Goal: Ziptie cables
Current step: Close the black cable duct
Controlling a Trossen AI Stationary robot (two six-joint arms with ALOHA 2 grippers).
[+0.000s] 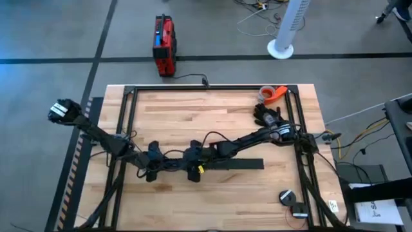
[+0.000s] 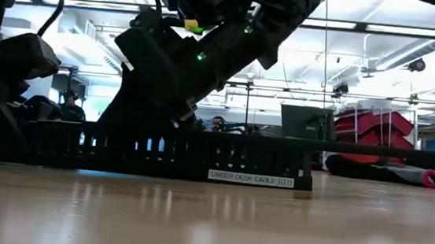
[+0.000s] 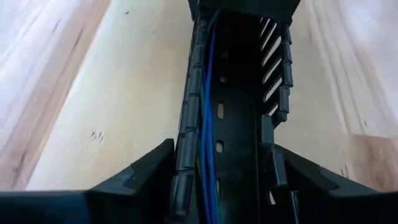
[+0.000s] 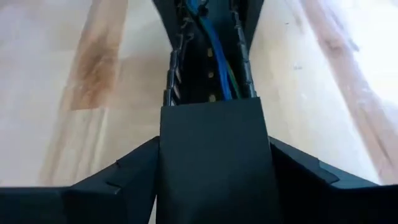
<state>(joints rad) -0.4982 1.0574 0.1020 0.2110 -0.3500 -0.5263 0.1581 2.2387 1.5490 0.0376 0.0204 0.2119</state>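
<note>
Cables (image 3: 207,134): blue and greenish wires lying inside black slotted rail (image 1: 241,164), long axis running along channel; rail lies left-right across wooden table (image 1: 193,106), near its front half. In low view rail runs from left edge to about two-thirds across picture, white label on its side.
Left gripper (image 1: 156,169): at rail's left end, fingers spread astride rail, grasp not confirmable.
Right gripper (image 1: 193,169): over rail just beside left gripper, fingers either side of dark cover piece (image 4: 214,162); closure cannot tell.
Red box (image 1: 164,45): on floor beyond table.
</note>
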